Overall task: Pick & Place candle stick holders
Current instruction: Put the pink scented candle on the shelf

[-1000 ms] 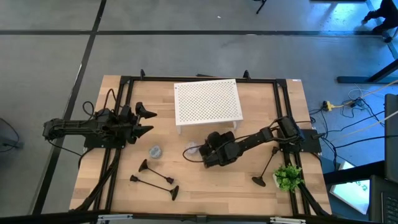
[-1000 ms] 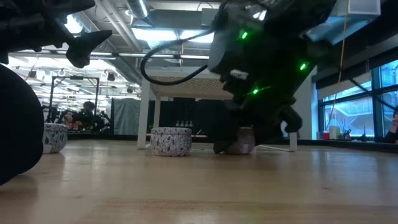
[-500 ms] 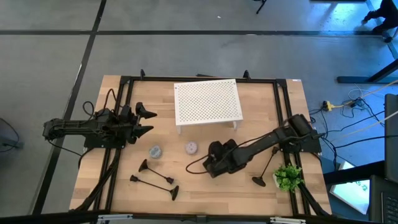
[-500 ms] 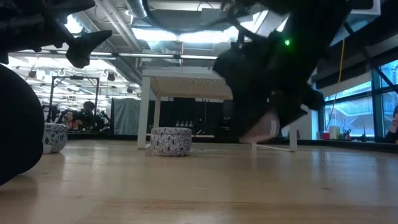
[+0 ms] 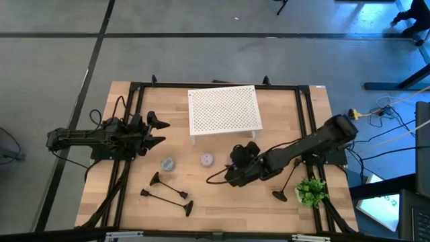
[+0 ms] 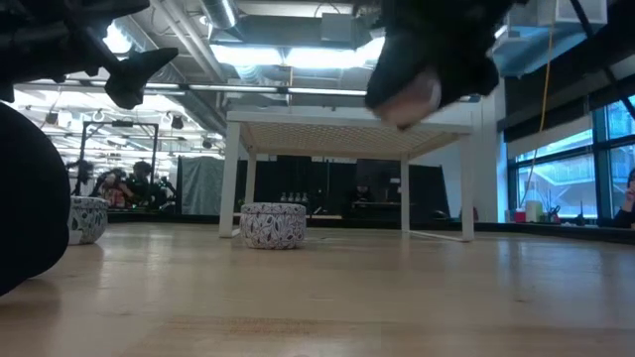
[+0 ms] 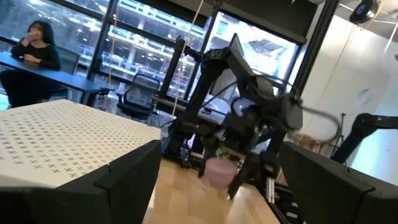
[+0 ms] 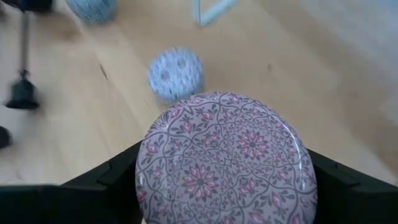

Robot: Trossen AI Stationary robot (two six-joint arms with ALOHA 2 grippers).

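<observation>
A round pink floral tin point(image 8: 226, 163) is gripped between the fingers of the right gripper point(image 5: 240, 166), raised above the worktop point(image 5: 222, 202). The left gripper point(image 5: 156, 131) is parked at the left edge, fingers spread. Candle stick holders point(image 5: 169, 191) are lying front left; another point(image 5: 287, 183) lies at the right.

Table point(image 5: 222, 195) pale smooth wood; rack point(image 5: 224, 109) white perforated metal; tin point(image 8: 227, 165) glossy, patterned

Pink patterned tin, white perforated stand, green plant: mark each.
pink patterned tin point(image 8: 227, 158), right wrist view, lid centre.
white perforated stand point(image 5: 224, 109), high view, top panel centre.
green plant point(image 5: 311, 191), high view, leaves.
</observation>
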